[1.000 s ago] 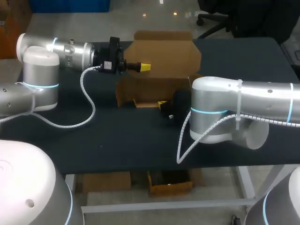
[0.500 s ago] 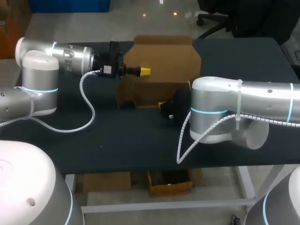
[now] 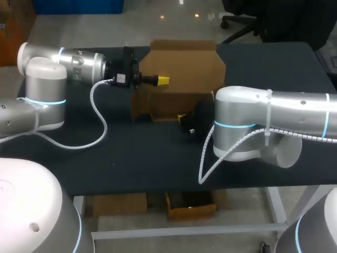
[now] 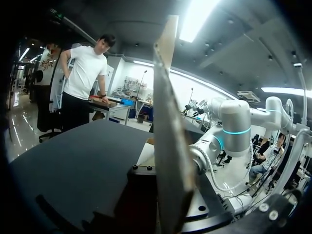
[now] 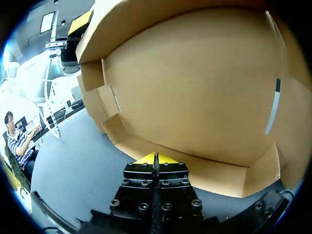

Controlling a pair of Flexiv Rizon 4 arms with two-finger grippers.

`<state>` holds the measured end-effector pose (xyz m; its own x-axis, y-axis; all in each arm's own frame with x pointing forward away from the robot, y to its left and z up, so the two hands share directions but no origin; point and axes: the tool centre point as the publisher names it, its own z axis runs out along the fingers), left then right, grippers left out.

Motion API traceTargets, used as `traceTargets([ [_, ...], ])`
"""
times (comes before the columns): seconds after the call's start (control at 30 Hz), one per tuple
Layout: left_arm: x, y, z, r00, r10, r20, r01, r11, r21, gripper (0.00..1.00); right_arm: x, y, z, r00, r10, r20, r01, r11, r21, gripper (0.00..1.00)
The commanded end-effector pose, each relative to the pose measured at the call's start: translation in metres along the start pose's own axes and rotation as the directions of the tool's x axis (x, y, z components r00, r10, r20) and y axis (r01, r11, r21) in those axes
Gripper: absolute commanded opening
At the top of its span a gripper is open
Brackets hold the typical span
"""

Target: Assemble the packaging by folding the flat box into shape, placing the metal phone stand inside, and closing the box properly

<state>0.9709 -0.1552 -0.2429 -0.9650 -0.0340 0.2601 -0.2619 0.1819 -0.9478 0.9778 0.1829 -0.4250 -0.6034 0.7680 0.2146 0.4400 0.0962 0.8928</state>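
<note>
A brown cardboard box (image 3: 168,101) sits on a dark table (image 3: 131,158), just above the centre of the overhead frame. It is partly folded: low walls stand along its front and sides, and a tall back flap (image 3: 184,60) rises open behind them.

The left arm enters from the left of the frame. Its tool (image 3: 163,80) is at the left edge of that flap, and the cardboard runs edge-on straight ahead of it in its own wrist view. Whether it grips the flap cannot be told.

The right arm enters from the right. Its tool (image 3: 183,117) is low at the box's front wall, with its yellow tips pressed together and nothing between them.

By this look, shaping the box is under way and unfinished. No metal phone stand is visible in any view. Placing it inside and closing the lid remain to be done.

No label, brand or writing can be read on the cardboard.
</note>
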Motion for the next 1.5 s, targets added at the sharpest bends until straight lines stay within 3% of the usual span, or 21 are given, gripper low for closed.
traceTargets([
  [0.03, -0.002, 0.005, 0.002, 1.0, -0.002, -0.001, 0.002, 1.0, -0.004, 0.0, 0.001, -0.001, 0.003, 1.0, -0.001, 0.006, 0.001, 1.0, -0.001, 0.0],
  [0.53, -0.002, 0.006, 0.0, 1.0, -0.004, 0.003, 0.004, 1.0, -0.01, 0.0, 0.001, -0.001, 0.003, 1.0, -0.001, 0.006, 0.001, 1.0, -0.001, 0.0],
  [1.1, -0.002, 0.006, 0.0, 1.0, -0.004, 0.003, 0.004, 1.0, -0.01, 0.0, 0.029, 0.015, -0.064, 0.998, -0.064, -0.024, 0.062, 0.995, -0.082, 0.0],
  [1.5, -0.002, 0.006, 0.0, 1.0, -0.004, 0.003, 0.004, 1.0, -0.01, 0.0, 0.024, 0.005, -0.13, 0.992, -0.079, -0.096, 0.065, 0.988, -0.141, 0.0],
])
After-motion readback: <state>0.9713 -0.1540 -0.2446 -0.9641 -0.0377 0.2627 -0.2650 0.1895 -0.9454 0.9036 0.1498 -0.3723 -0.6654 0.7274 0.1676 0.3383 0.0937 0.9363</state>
